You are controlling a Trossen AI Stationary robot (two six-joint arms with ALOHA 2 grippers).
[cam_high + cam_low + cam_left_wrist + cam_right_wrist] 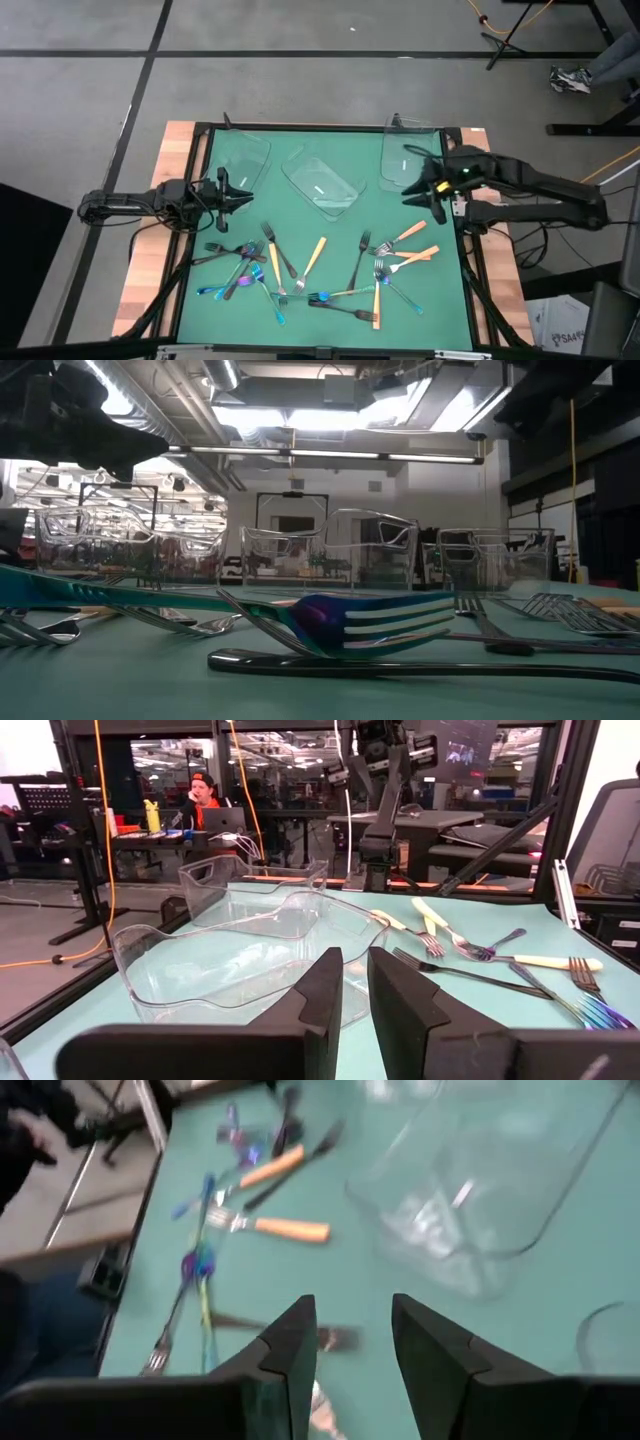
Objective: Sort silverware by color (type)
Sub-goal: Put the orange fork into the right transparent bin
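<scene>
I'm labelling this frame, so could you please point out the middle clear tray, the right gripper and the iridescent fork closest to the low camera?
Middle clear tray (322, 185): high view, bare floor.
Right gripper (425, 197): high view, between fingertips.
Iridescent fork (385, 622): low view, tines.

no readable text, no labels, no brands, no numbers, no signs anywhere

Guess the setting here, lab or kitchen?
Most likely a robotics lab or workshop, not a kitchen: exposed ceiling ducts and strip lights, a person at a laptop desk behind the table, and equipment stands on bare concrete floor.
</scene>
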